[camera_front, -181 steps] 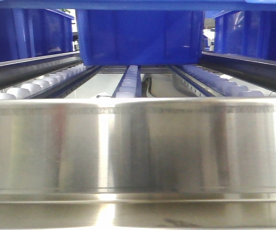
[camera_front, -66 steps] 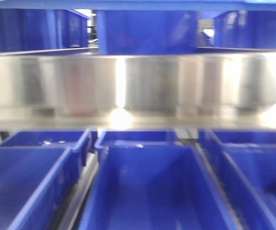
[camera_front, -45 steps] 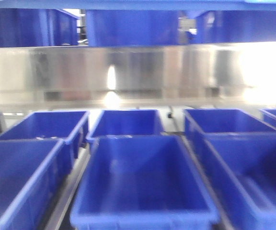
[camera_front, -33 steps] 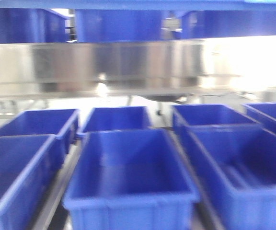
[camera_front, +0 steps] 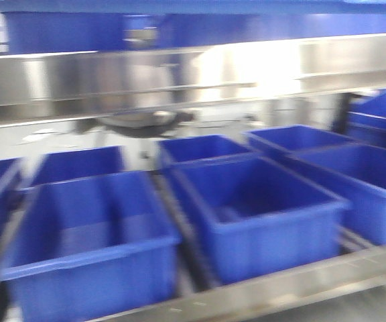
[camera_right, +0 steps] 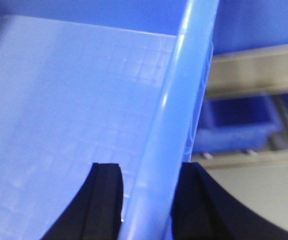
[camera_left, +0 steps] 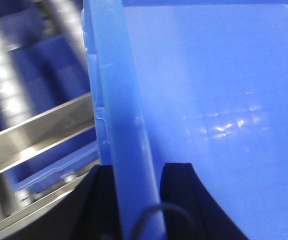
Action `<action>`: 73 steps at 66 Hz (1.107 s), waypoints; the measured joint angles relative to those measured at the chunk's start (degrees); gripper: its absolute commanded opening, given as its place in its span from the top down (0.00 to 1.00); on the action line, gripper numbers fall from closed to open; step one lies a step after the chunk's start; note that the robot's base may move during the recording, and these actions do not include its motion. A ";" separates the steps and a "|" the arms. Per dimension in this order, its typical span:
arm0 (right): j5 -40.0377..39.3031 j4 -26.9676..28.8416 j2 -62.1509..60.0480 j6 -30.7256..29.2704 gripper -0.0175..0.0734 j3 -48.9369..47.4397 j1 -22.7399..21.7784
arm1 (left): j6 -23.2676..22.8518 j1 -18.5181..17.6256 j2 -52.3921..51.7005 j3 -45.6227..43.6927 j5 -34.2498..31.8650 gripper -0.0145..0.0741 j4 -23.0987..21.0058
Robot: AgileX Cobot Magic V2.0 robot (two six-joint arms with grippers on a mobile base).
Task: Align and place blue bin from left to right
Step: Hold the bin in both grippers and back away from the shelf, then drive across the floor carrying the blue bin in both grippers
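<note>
view change: a few seconds back the front camera was level with an upper shelf, then it dropped to the lower tier. Now it has swung, so the parked bins [camera_front: 246, 201] sit skewed and have slid left in frame. Heavy motion blur, so we judge we're mid-move.
front rail [camera_front: 280, 285]: a steel strip now cuts the bottom of the front view at a slant. It wasn't there half a second ago.
meaning: we read this as the carry leg, turning along the rack toward a slot. Nothing is set down yet and aligning is still ahead.
blue bin [camera_left: 209, 100]: up off the shelf, carried between both arms. It fills both wrist views. The blue strip along the top edge of the front view is probably its rim.
left gripper [camera_left: 136, 200]: clamped on the bin's side wall at the rim, one black finger each side.
right gripper [camera_right: 149, 200]: same grip on the opposite wall, rim pinched between its fingers.
hidden: finger bases run off the bottom of both wrist views, so we can't tell grip depth. We can't see the bin's underside or its height over the rack.
unclear: the blur stops us picking out a target slot. The far-right bins are cut off. The dark round shape under the top rail [camera_front: 79, 80] is too smeared to name.
</note>
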 measured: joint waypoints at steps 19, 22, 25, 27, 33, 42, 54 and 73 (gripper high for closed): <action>0.00 0.00 0.00 0.00 0.88 0.00 0.00 | 0.00 0.00 0.00 0.00 -0.11 0.96 -0.11; 0.00 0.00 0.00 0.00 0.88 0.00 0.00 | 0.00 0.00 0.00 0.00 -0.11 0.96 -0.20; 0.00 0.00 0.00 0.00 0.88 0.00 0.00 | 0.00 0.00 0.00 0.00 -0.11 0.96 -0.20; 0.00 0.00 0.00 0.00 0.88 0.00 0.00 | 0.00 0.00 0.00 0.00 -0.11 0.96 -0.20; 0.00 0.00 0.00 0.00 0.88 0.00 0.00 | 0.00 0.00 0.00 0.00 -0.11 0.96 -0.20; 0.00 0.00 0.00 0.00 0.88 0.00 0.00 | 0.00 0.00 0.00 0.00 -0.11 0.96 -0.11; 0.00 0.00 0.00 0.00 0.88 0.00 0.00 | 0.00 0.00 0.00 0.00 -0.11 0.96 -0.11; 0.00 0.00 0.00 0.00 0.88 0.00 0.00 | 0.00 0.00 0.00 0.00 -0.11 0.96 -0.11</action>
